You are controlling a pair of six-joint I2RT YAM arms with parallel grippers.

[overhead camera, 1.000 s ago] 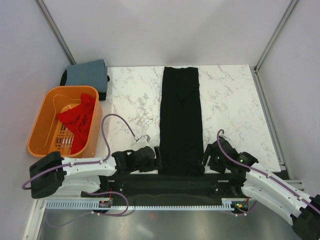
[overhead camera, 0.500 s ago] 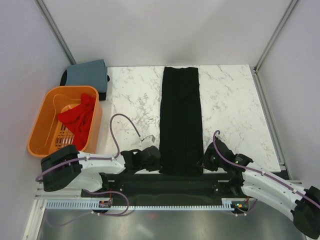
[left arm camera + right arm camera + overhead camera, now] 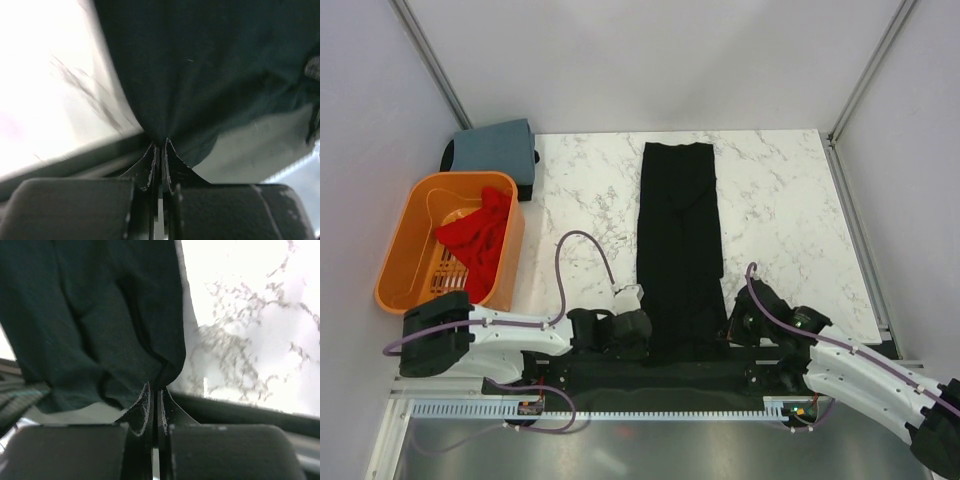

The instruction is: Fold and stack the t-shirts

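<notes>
Between the two pincers: black shirt (image 3: pixel 680 240), a long narrow strip lying away from them on the table (image 3: pixel 780 200). Grip: left pincer (image 3: pixel 161 147) and right pincer (image 3: pixel 154 387) each pinch a near hem corner, presumably to fold that end forward.

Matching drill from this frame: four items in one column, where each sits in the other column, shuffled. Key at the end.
Items
1. black t-shirt folded into a long strip
2. red t-shirt, crumpled
3. grey-blue folded garment
4. orange plastic basket

Places
A. behind the basket, at the far-left corner
B. left of the marble top, with a garment inside
C. lying in the basket
D. lengthwise down the middle of the marble top, near corners pinched by the left gripper and the right gripper

Pairs: 1-D, 2-C, 3-A, 4-B
</notes>
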